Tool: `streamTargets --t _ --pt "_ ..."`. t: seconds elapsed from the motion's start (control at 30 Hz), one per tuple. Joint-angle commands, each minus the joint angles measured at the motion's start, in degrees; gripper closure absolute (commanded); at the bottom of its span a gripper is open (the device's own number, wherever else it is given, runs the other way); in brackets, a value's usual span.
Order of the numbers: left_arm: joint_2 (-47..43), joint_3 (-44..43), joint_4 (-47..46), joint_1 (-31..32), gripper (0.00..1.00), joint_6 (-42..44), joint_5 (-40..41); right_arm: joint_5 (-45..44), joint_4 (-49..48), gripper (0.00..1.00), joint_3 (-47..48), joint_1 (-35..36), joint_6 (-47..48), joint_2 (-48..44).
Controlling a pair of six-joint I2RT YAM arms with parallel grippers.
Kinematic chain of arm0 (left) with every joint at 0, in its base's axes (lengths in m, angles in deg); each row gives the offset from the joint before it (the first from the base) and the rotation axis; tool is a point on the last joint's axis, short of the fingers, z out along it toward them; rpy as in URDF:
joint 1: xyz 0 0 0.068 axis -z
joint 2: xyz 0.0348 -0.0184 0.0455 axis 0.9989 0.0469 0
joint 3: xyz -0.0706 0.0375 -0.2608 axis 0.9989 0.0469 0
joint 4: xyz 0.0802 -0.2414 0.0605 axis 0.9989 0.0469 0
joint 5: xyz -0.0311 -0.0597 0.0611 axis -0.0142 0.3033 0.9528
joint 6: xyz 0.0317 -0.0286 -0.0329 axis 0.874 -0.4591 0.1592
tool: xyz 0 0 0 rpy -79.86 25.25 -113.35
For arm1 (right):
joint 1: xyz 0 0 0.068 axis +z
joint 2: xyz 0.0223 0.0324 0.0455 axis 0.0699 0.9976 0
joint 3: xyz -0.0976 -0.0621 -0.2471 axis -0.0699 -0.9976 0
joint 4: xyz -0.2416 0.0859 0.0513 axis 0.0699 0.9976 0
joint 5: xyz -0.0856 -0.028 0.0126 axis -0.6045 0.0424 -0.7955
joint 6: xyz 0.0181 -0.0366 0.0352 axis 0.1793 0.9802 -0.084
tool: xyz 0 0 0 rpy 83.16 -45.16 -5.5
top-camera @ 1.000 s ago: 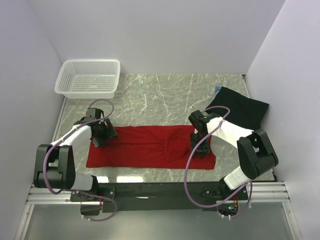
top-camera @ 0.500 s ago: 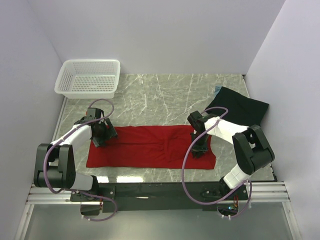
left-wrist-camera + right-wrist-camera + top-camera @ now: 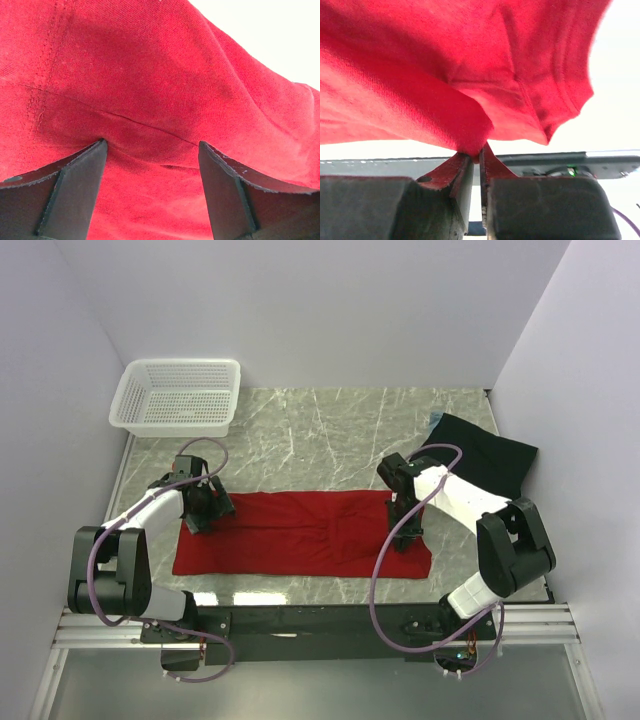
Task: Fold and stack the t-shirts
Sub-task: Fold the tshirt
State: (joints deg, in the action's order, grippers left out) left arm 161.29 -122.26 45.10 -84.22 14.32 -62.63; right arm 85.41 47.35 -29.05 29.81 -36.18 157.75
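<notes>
The red t-shirt (image 3: 300, 535) lies as a long flat band across the table's front. My left gripper (image 3: 200, 513) is at its far left corner. In the left wrist view this gripper (image 3: 152, 145) is open, its fingertips set on the red cloth (image 3: 150, 75) with a small ridge of fabric between them. My right gripper (image 3: 403, 538) is near the shirt's right end. In the right wrist view it (image 3: 480, 150) is shut on a pinch of red cloth (image 3: 445, 75). The black t-shirt (image 3: 480, 460) lies at the back right, with a light blue edge (image 3: 435, 420) beside it.
A white mesh basket (image 3: 178, 395) stands at the back left corner. Grey marble tabletop (image 3: 320, 440) shows behind the red shirt. Walls close the table in on the left, back and right.
The right gripper's jaws have closed onto the red cloth near the shirt's right end, and that wrist has shifted slightly. The left arm has not moved.
</notes>
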Motion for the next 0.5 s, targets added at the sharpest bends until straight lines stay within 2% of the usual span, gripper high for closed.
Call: streamTargets --t 0.0,0.13,0.3,0.47 --pt "0.9 -0.6 -0.5 0.2 0.2 1.2 -0.1 -3.1 6.6 0.84 3.0 -0.5 1.2 -2.1" --pt "0.7 -0.6 -0.5 0.2 0.2 1.2 -0.2 -2.5 7.7 0.81 3.1 -0.5 1.4 -1.9" --pt "0.6 -0.6 -0.4 0.2 0.2 1.2 -0.3 2.6 8.0 0.79 1.8 -0.5 2.6 -2.2" --pt "0.3 -0.6 -0.4 0.2 0.2 1.2 -0.1 1.5 8.7 0.78 1.3 -0.5 2.3 -2.3"
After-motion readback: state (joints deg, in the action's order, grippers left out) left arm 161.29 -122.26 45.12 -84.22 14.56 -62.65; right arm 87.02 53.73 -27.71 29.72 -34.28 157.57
